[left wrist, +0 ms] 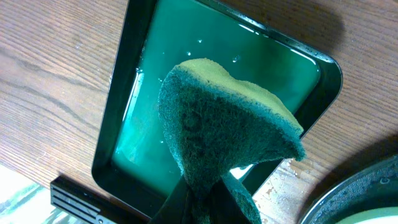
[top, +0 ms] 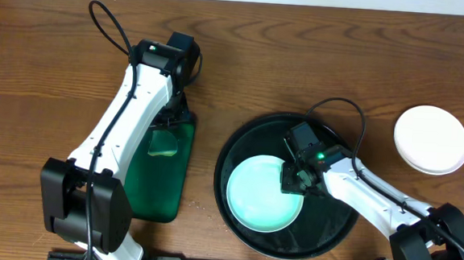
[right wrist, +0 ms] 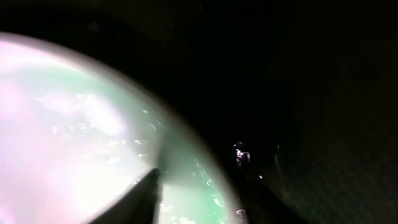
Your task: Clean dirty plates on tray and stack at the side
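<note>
Two arms share the washing step. The left gripper [left wrist: 208, 196] has its fingers clenched on the green-and-yellow sponge [left wrist: 230, 130], which hangs over the water-filled basin [left wrist: 121, 93] on the worktop [top: 42, 70]. The right gripper [top: 297, 181] sits at the right rim of the pale plate [top: 256, 196], which lies in the round black tray [top: 332, 231]. A white stack [top: 431, 140] waits well apart at the far right.

We judge that scrubbing is most likely done. Next, the left arm must let go of the sponge over the basin while the right grips the plate.

In the right wrist view one finger [right wrist: 140, 199] lies over the plate's rim and the other is lost against the dark tray. That pair straddles the rim and does not yet pinch it. Any dirt on the plate is too blurred to judge.
</note>
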`<action>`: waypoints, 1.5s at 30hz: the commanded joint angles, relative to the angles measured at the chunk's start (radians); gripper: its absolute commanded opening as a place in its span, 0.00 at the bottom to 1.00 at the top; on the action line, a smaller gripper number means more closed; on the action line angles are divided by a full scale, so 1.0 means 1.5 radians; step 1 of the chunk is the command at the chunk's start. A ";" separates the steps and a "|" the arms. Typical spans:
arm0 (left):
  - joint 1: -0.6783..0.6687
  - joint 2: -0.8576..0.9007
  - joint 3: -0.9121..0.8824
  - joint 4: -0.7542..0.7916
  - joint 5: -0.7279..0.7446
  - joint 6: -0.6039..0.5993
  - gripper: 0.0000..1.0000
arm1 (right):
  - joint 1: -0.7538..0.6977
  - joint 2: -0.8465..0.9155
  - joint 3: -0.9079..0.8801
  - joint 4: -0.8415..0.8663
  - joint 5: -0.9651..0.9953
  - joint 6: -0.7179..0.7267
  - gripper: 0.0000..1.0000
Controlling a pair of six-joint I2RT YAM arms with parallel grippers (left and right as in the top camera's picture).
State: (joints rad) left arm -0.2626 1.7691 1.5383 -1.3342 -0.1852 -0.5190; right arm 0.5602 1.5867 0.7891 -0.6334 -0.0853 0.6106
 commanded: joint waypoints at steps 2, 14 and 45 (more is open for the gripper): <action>0.003 -0.007 0.010 -0.002 -0.003 0.010 0.07 | 0.007 0.016 -0.004 0.028 -0.016 0.004 0.01; 0.003 -0.007 0.010 -0.007 -0.003 0.012 0.07 | 0.007 -0.001 -0.001 0.056 0.017 -0.034 0.01; 0.003 -0.005 -0.005 0.020 0.021 0.049 0.07 | 0.007 -0.315 0.030 -0.035 0.396 -0.232 0.01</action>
State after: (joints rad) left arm -0.2626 1.7691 1.5375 -1.3140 -0.1654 -0.4820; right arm 0.5671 1.1248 0.7910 -0.6872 0.4603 0.3244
